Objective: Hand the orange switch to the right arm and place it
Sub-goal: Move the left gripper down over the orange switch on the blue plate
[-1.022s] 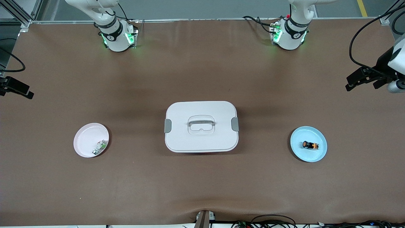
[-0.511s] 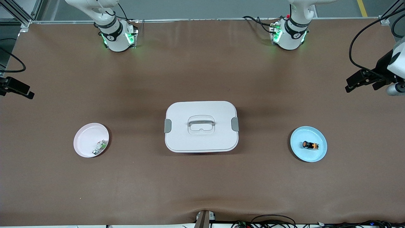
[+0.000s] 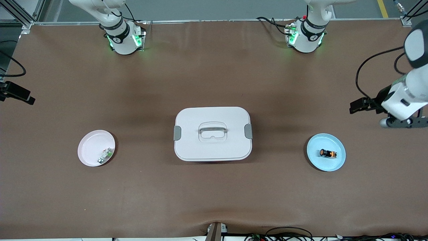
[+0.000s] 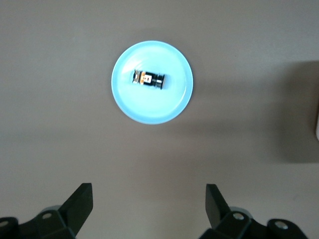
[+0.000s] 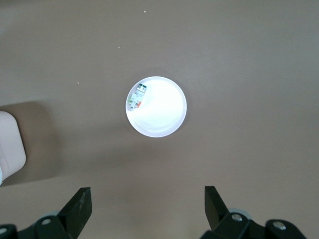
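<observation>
The orange switch (image 3: 327, 153) lies on its side on a pale blue plate (image 3: 315, 160) toward the left arm's end of the brown table (image 3: 214, 197), its round orange face turned toward the middle of the table and its black body pointing the other way; in the left wrist view the switch (image 4: 148, 78) sits a little off the middle of that plate (image 4: 169, 107). The left pincer (image 4: 149, 211) hangs in the air over bare table near the edge at the left arm's end, its two black fingers (image 4: 79, 204) standing wide apart with nothing between them, and the plate with the switch lies on the table below, well apart from it. In the front view the left pincer (image 3: 360, 106) shows as a black part jutting from the white wrist, higher in that view than the blue plate. A white box with a closed lid (image 3: 212, 133), grey clips at its two ends and a recessed handle on top, stands in the middle of the table. Toward the right arm's end lies a pale pink plate (image 3: 88, 150) carrying a small white-and-green part (image 3: 105, 156) at its rim. The right pincer (image 5: 148, 211) waits up in the air over bare table near that plate (image 5: 164, 119), fingers wide apart and empty; in the front view only a black bit of it (image 3: 16, 92) shows at the edge.
</observation>
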`<state>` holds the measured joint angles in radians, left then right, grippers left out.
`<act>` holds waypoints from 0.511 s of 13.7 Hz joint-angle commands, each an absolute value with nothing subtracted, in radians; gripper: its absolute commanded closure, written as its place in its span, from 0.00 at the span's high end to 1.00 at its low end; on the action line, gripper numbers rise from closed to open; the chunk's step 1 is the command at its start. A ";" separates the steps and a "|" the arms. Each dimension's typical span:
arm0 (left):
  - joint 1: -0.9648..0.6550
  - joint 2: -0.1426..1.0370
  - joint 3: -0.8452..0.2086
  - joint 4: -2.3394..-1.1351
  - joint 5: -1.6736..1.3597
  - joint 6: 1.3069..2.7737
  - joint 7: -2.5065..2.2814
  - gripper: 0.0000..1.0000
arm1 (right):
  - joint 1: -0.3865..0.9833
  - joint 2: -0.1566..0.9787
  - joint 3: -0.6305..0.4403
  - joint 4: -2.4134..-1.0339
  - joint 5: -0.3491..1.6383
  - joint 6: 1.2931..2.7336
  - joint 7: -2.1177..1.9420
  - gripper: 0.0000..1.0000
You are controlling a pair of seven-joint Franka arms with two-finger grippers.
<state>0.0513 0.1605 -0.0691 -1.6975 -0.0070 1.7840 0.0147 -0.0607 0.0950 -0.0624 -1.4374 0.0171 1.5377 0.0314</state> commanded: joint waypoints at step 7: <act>0.046 0.371 -0.069 -1.735 -0.003 2.081 0.129 1.00 | -0.090 0.072 -0.061 -1.463 0.046 1.575 0.021 1.00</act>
<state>0.0501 0.3377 -0.0697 -1.7404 -0.0069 2.0453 0.0950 -0.0635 0.0951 -0.0636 -1.4381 0.0206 1.5559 0.0304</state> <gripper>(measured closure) 0.000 0.000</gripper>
